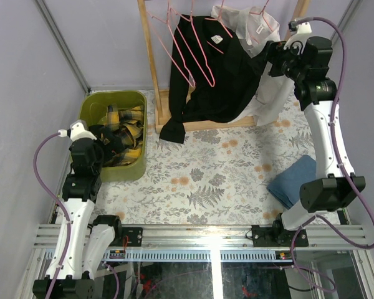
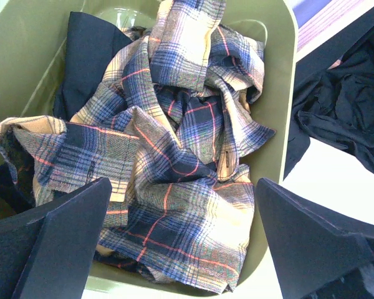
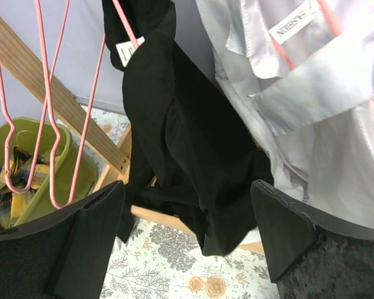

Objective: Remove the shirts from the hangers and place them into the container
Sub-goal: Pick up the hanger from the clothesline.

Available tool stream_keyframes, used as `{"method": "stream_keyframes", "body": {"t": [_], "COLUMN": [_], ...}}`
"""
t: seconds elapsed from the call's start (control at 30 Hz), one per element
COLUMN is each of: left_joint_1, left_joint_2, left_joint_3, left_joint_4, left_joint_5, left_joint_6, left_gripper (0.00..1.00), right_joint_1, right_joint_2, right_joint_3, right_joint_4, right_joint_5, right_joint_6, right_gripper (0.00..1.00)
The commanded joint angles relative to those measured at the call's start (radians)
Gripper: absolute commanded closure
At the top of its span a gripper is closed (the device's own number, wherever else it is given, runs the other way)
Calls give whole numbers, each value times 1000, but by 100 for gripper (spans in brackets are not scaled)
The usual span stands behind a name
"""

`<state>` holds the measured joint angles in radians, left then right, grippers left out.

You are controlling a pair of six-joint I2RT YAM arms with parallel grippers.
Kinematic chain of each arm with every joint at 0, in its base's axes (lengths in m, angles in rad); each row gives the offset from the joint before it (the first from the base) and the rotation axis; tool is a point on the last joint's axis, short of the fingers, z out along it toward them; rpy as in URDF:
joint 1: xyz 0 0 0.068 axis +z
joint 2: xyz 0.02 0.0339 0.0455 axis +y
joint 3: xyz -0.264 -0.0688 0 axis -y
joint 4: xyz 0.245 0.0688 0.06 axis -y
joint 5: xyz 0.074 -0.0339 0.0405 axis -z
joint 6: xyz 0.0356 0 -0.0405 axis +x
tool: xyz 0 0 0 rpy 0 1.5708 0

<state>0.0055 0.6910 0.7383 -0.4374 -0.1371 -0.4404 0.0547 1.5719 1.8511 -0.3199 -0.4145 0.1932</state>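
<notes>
**Risk of taking two shirts at once, or pulling the rack**

The black shirt [image 3: 187, 143] hangs crooked on the wooden rack [image 1: 148, 62], with one sleeve down on the desk [image 1: 224, 187]. The white shirt [image 3: 324, 124] hangs touching it on the right. Empty pink wire hangers [image 1: 187, 50] hang just beside it on the left. The plaid shirt [image 2: 174, 156] lies already in the olive-green container [image 1: 115, 94], on top of dark cloth.

The right hand [image 3: 187, 187] is wide open and grips nothing; the lower part of the black shirt hangs ahead of its fingers. If it closes there, the right finger can also catch a fold of the white shirt, and both will come together. I judge that a pull to the side can snag the collar on its hanger, and then the hanger comes off or the rack tilts. The trailing sleeve may also catch on the rack base.

The left hand [image 2: 182, 184] hovers over the container, fully open and empty. The container still has room, but a further shirt may slide over the rim.
</notes>
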Motion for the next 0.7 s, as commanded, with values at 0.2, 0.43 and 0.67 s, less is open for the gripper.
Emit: {"method": "stream_keyframes", "body": {"t": [0.2, 0.43, 0.67], "left_joint_1": [0, 0, 0], "left_joint_2": [-1, 4, 4], "left_joint_3": [-8, -8, -12], "left_joint_4": [67, 72, 75], "left_joint_5": [7, 15, 17], "left_joint_6": [-6, -3, -3], "left_gripper": [0, 0, 0], "right_joint_1": [123, 171, 179], "right_joint_2": [204, 243, 246], "right_joint_3": [220, 249, 246], "right_joint_4": [-86, -122, -94], "right_joint_5": [105, 209, 245], "right_joint_6": [-163, -262, -284], "right_gripper": [13, 18, 25]}}
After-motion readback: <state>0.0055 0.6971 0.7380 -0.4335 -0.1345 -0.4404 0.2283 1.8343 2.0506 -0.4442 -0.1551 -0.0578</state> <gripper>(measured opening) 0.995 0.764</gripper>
